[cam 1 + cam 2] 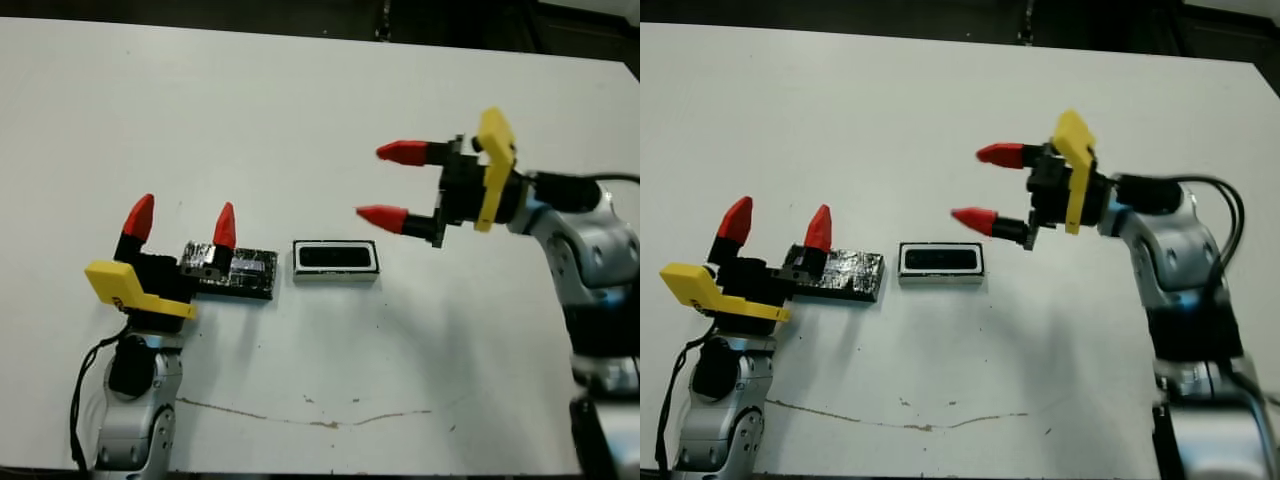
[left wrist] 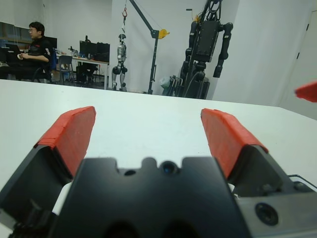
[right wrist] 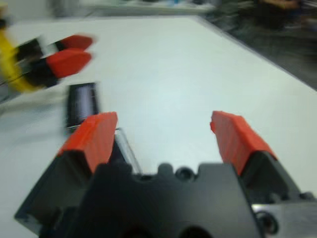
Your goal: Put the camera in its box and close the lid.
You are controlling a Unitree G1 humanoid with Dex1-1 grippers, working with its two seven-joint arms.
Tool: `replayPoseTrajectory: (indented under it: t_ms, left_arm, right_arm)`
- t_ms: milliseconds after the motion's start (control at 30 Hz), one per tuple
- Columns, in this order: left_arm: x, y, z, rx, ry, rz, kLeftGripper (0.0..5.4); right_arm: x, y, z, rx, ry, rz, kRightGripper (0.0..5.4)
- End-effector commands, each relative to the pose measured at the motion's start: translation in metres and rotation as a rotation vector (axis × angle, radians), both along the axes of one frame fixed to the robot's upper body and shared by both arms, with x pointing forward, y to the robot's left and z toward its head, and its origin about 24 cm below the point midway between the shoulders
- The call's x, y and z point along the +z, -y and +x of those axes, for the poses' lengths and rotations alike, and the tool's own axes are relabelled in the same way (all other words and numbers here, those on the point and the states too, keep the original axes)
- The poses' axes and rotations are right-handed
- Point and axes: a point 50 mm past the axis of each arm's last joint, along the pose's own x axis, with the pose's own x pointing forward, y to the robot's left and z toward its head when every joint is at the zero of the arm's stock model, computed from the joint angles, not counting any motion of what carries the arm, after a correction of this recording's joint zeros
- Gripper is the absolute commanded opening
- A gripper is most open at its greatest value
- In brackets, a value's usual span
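The box (image 1: 336,260) sits near the middle of the desk (image 1: 300,120) with its long axis running left to right, and we see a dark bar filling its white interior, which we take to be the camera (image 1: 336,257) already lying inside. The black rim frames that dark centre, and the near white wall shows along the front.

Just to the box's left, with a narrow gap of bare desk between them, lies the lid (image 1: 232,269), a flat black slab with silvery patches, its long axis in line with the box. So, as we judge it, the coming move turns on carrying the lid rightward onto the box.

Our left end effector (image 1: 181,223) is the nearer one: it sits at the lid's left end with its fingers spread and pointing away from us, one red tip over the lid's left part, the other well to its left. It grips nothing.

Our right end effector (image 1: 380,183) hovers to the right of the box and somewhat beyond it, fingers pointing left and spread wide, empty. It is well apart from the lid, so we judge the left arm better placed.
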Motion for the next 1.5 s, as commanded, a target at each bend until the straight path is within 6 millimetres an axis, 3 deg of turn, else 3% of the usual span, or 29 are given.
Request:
replayPoseTrajectory:
  t_ms: [33, 367, 633, 800, 967, 1133, 1300, 1500]
  left_arm:
    - [0.005, -0.007, 0.002, -0.003, 0.02, 0.038, 5.4]
    - [0.054, -0.04, 0.019, -0.129, 0.076, 0.387, 5.4]
    - [0.104, -0.061, 0.045, -0.503, -0.046, 0.766, 5.4]
    - [0.12, -0.064, 0.061, -0.767, -0.172, 0.901, 5.4]
    - [0.115, -0.059, 0.072, -1.062, -0.189, 0.869, 5.4]
    - [0.1, -0.052, 0.076, -1.259, -0.209, 0.763, 5.4]
    - [0.086, -0.046, 0.076, -1.346, -0.229, 0.666, 5.4]
    - [0.079, -0.047, 0.07, -1.342, -0.211, 0.689, 5.4]
  right_arm:
    - [-0.016, 0.016, -0.021, -0.222, 0.015, 0.089, 4.25]
    - [-0.057, 0.037, -0.073, -0.476, -0.019, 0.323, 2.72]
    - [-0.061, 0.036, -0.074, -0.511, -0.038, 0.348, 1.52]
    - [-0.058, 0.034, -0.073, -0.523, -0.016, 0.338, 0.75]
    - [-0.057, 0.034, -0.072, -0.53, -0.013, 0.341, 0.01]
    - [-0.056, 0.034, -0.072, -0.54, -0.02, 0.348, 0.01]
    - [-0.056, 0.034, -0.072, -0.544, -0.02, 0.337, 0.01]
    - [-0.058, 0.033, -0.071, -0.534, -0.029, 0.358, 0.01]
